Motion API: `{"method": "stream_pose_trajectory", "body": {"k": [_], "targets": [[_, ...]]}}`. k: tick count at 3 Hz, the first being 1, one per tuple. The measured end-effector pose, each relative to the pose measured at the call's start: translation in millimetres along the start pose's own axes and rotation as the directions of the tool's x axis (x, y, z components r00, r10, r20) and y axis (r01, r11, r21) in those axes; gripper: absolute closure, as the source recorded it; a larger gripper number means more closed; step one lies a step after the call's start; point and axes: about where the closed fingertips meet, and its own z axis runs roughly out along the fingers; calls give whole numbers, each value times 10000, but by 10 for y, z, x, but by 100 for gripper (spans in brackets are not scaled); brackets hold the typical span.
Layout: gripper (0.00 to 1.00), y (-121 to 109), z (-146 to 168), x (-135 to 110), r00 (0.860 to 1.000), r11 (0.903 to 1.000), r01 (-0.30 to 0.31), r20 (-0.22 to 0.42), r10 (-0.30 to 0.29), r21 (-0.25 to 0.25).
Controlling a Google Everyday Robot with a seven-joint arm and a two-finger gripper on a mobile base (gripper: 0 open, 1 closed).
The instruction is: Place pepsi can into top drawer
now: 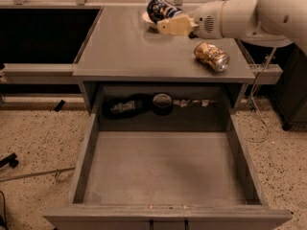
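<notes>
The pepsi can (159, 8), dark blue with white markings, is tilted and raised over the back of the grey countertop (124, 47). My gripper (165, 19) is shut on it; its cream fingers (176, 27) clasp the can from the right, with the white arm reaching in from the right edge. The top drawer (163, 169) is pulled fully out below the counter, toward the camera. Its flat grey bottom is bare and its front panel (168, 218) with dark handles is at the bottom edge. The can is well behind the drawer opening.
A gold, dented can (211, 56) lies on its side on the counter's right part, just below my arm. A white bowl (146, 18) sits behind the pepsi can. A tape roll (162, 102) and a dark object (122, 107) lie in the recess behind the drawer.
</notes>
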Motion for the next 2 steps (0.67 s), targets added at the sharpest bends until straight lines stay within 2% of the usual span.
{"method": "stream_pose_trajectory", "body": {"k": [1, 2], "targets": [[100, -11, -612, 99, 9993, 9966, -382, -35, 381, -731], [100, 177, -632, 201, 9983, 9891, -394, -478, 329, -1416]]}}
